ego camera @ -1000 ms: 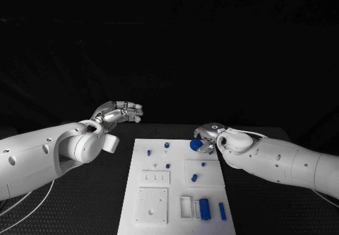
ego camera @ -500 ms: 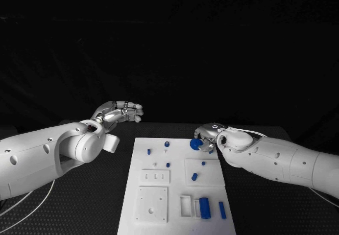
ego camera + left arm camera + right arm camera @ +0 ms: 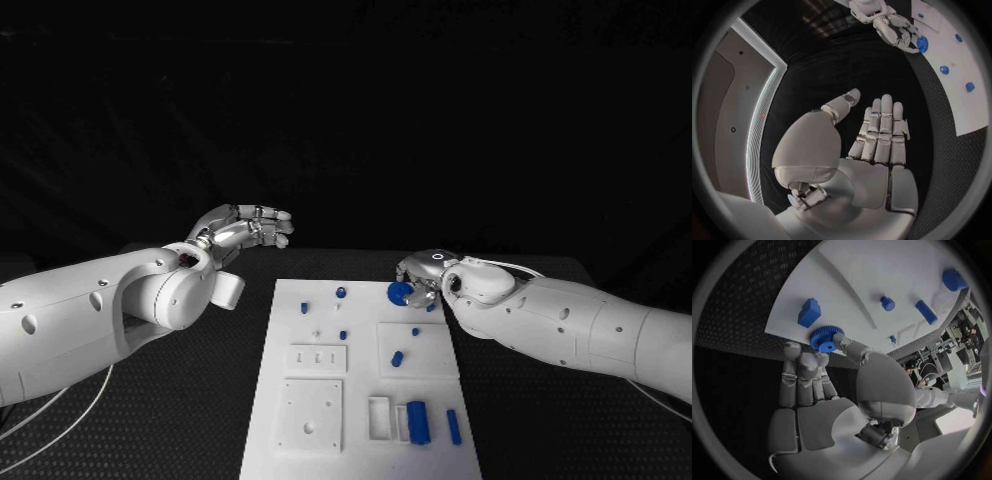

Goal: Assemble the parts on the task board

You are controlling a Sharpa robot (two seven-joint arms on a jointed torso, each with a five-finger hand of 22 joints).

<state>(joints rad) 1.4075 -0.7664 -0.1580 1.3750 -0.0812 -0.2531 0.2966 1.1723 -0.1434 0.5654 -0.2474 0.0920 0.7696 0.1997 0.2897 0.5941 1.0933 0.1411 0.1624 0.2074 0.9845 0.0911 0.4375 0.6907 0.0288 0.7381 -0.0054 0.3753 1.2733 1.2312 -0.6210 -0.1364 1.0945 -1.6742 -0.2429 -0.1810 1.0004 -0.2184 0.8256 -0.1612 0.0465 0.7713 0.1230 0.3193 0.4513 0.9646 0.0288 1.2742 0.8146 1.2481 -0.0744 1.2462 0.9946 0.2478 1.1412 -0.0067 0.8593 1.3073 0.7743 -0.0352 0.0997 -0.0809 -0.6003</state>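
The white task board (image 3: 361,305) lies in the middle of the black table. My right hand (image 3: 423,274) is down at the board's far right corner and pinches a blue gear (image 3: 400,293) between thumb and fingers. The right wrist view shows the gear (image 3: 823,338) at my fingertips (image 3: 792,352), at the board's edge (image 3: 873,275). My left hand (image 3: 248,228) is raised left of the board's far end, fingers straight, holding nothing. Its wrist view shows its palm (image 3: 873,145) and, farther off, the right hand (image 3: 892,27) with the gear (image 3: 922,44).
Small blue pegs (image 3: 340,294) stand on the far half of the board, and another blue piece (image 3: 397,359) sits on a raised square. A blue block (image 3: 417,423) and a blue bar (image 3: 453,428) lie near the front right corner.
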